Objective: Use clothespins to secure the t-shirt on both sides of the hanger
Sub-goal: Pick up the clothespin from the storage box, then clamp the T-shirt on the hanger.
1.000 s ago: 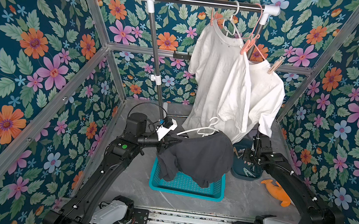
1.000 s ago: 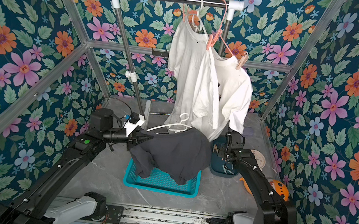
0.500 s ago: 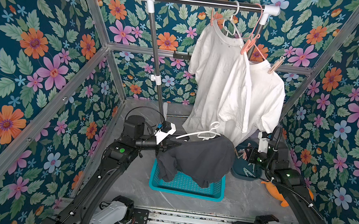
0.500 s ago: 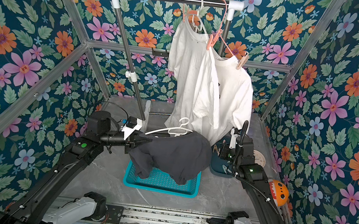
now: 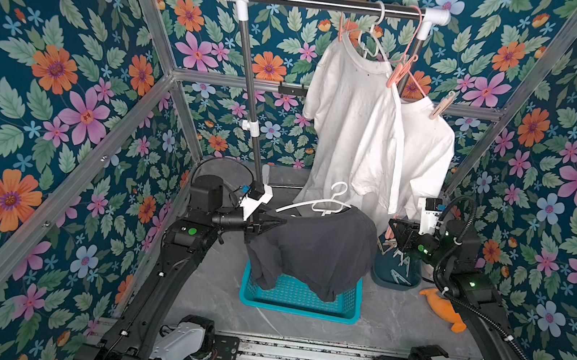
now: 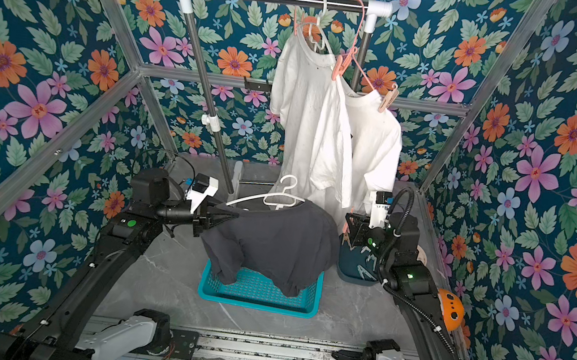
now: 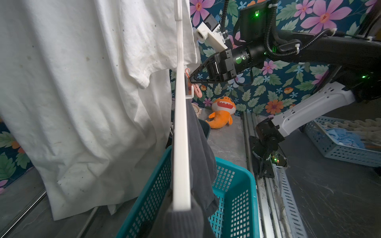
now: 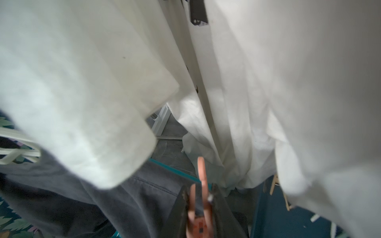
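Arms of black metal reach away from the near edge over a grey floor. Between them sits a teal mesh basket, its far side hidden behind a dark grey t-shirt that hangs on a white hanger. The left gripper is clamped on the hanger's left end through the shirt's shoulder; its fingertips show in front of the dark cloth in both top views. The right gripper pinches a salmon-pink clothespin tight between its fingers, prongs pointing away, just beside the hanger's right end. In the left wrist view the hanger's arm cuts across that clothespin, so whether it touches shirt or hanger cannot be told. The right wrist view is blurred and largely blocked by a white sleeve. Below the right gripper a dark blue tub holds loose clothespins, partly hidden by the arm. An orange plush toy lies to its right. Farthest back, two white t-shirts hang from a clothes rail, their hems reaching down behind the hanger.
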Controlling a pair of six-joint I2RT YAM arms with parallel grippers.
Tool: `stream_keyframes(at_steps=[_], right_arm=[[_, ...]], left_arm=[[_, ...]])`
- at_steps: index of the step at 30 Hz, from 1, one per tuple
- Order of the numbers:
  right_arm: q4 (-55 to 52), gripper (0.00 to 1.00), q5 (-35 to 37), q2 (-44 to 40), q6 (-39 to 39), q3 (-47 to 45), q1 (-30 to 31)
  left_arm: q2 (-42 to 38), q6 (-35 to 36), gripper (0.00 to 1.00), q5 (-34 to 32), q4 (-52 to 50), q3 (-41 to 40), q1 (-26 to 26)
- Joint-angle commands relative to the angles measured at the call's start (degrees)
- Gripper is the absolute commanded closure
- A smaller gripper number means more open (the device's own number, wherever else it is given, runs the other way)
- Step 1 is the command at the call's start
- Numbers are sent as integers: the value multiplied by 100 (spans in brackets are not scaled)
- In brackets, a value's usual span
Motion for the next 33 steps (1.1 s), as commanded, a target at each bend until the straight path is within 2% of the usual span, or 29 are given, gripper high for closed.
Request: stream_keyframes(at_steps=[1, 13, 33], right_arm=[[547, 80, -546, -51, 49, 95, 7], [1535, 80, -1675, -190, 433, 269, 8], [3378, 82, -2363, 78, 997, 372, 8]], left_arm=[[52, -253, 100, 501, 360, 74, 35], [153, -886, 100, 1262, 803, 142, 44], [573, -1269, 100, 1746, 929, 676, 62]])
